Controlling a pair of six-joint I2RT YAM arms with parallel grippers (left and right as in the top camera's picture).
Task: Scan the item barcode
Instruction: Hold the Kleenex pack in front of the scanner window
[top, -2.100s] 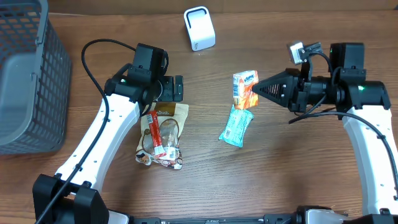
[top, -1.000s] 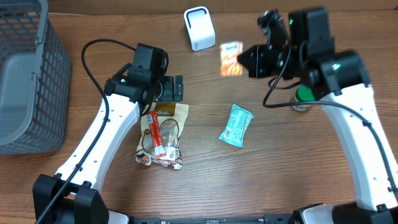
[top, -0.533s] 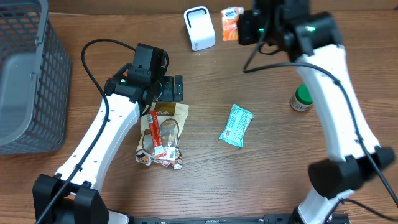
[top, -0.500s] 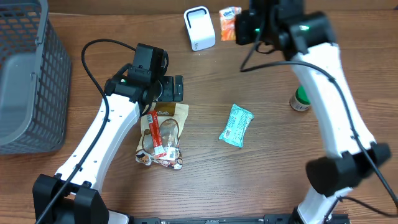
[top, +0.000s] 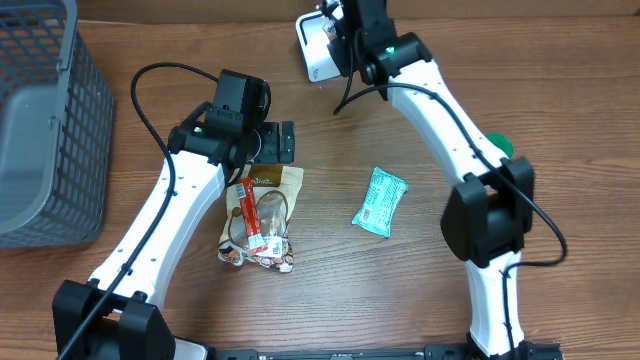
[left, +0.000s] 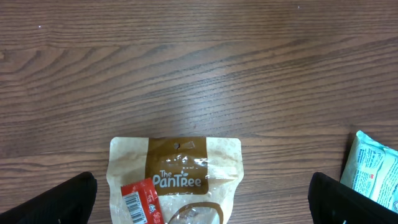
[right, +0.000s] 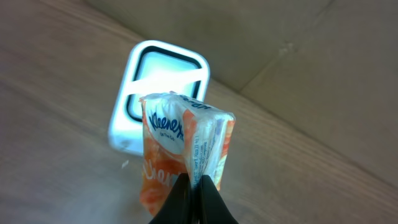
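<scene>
The right arm stretches to the far edge of the table (top: 440, 310), right gripper (right: 194, 186) pinched shut on a Kleenex tissue pack (right: 180, 146). The pack's long axis runs straight out from the jaws, its far end before the white barcode scanner (right: 155, 62). The left gripper (top: 278, 142) hangs spread wide above a PanTree pouch (left: 177, 168).

We take this for a robotics lab set up as a mock shop checkout: two robot arms (top: 170, 220) work at a wood-grain desk (top: 320, 300) carrying a white barcode scanner (right: 163, 67), a grey plastic basket (top: 40, 120) and packaged snacks (left: 176, 180), with plain cardboard (right: 311, 50) behind.
</scene>
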